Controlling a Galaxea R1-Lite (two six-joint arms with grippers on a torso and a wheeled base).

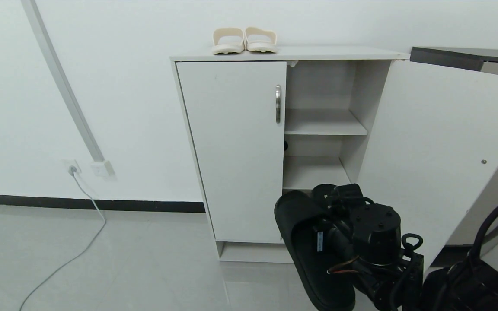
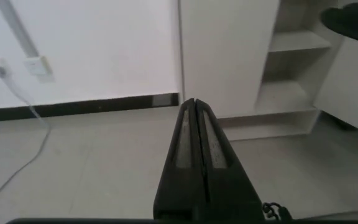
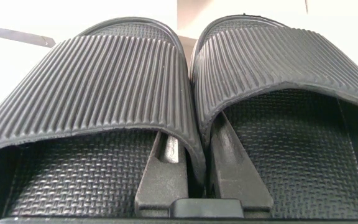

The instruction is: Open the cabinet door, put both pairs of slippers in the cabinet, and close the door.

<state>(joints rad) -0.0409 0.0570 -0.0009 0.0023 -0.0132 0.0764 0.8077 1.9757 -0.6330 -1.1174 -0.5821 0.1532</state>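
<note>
Holding black slippers [image 1: 305, 246] in front of the cabinet [image 1: 231, 151], at its opened right side.
Grips with right gripper [image 3: 194, 155]: one finger under each strap, pinching the two adjoining inner walls together, evidently to carry both as one load past the open door [image 1: 430, 151]. Holds left gripper [image 2: 195, 118] low over the floor, fingers pressed together on nothing, likely to stay clear. Counted: two slipper pairs, with cream slippers [image 1: 245, 41] on the cabinet top; two doors, one shut; two shelves [image 1: 322, 123].
</note>
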